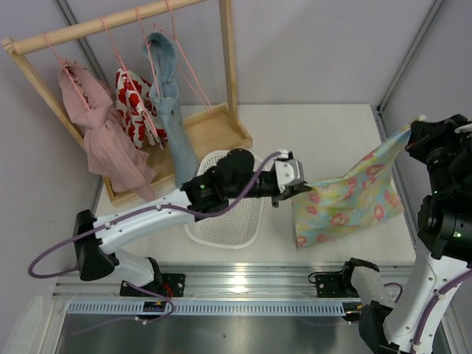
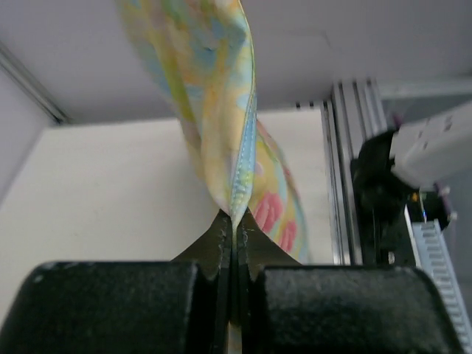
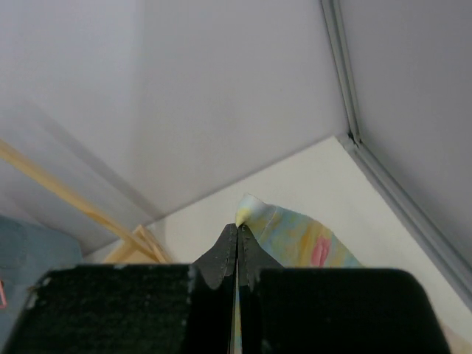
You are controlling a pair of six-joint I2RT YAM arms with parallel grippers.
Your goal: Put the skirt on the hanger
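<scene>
Left gripper [image 1: 301, 190] is seen clamped shut on one corner of the skirt [image 1: 346, 195]. Right gripper [image 1: 409, 136] is pinched shut on the opposite, higher corner. The skirt is held spread between them over the table [image 1: 310, 125], right of the white basket [image 1: 228, 221]. Farther back, a bare pink hanger [image 1: 195, 74] is hung on the wooden rack [image 1: 110, 22].

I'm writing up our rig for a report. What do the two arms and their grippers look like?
Both the left arm and right arm have white links, black joints with small green lights, and purple cables. The left gripper and right gripper have black, grainy fingers tapering to thin tips.
</scene>
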